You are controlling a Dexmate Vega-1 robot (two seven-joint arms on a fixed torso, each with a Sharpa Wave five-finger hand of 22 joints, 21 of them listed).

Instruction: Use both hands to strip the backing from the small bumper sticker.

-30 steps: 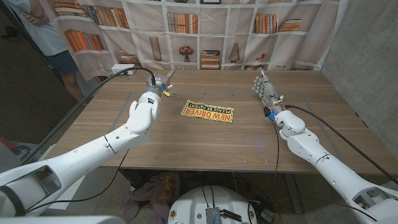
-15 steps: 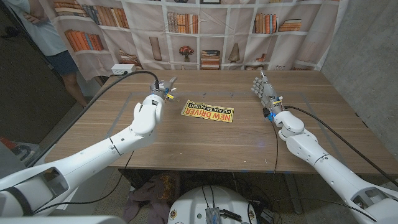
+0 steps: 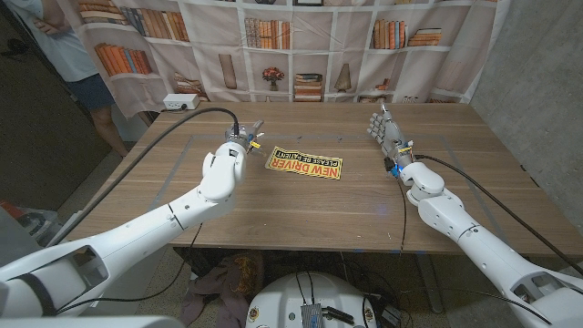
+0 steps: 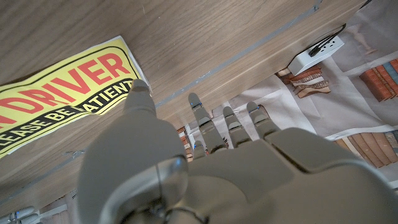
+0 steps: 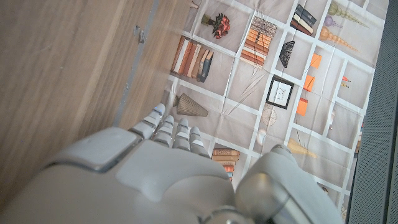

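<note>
One sticker point(image 3: 304, 164) flat on tabletop point(image 3: 310, 205), backing unpeeled. Left hand point(image 3: 248, 139), released, has moved to its corner; right hand point(image 3: 388, 134) released, well apart.

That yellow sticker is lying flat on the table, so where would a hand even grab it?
Probably at a corner. The sticker lies flat on the table, so nothing sticks up to grip. The left hand is beside its left end; lifting that corner from the left seems easiest, though the edge looks flush.

sticker point(image 3: 304, 164) on table point(image 3: 301, 214), between robot hands
</note>
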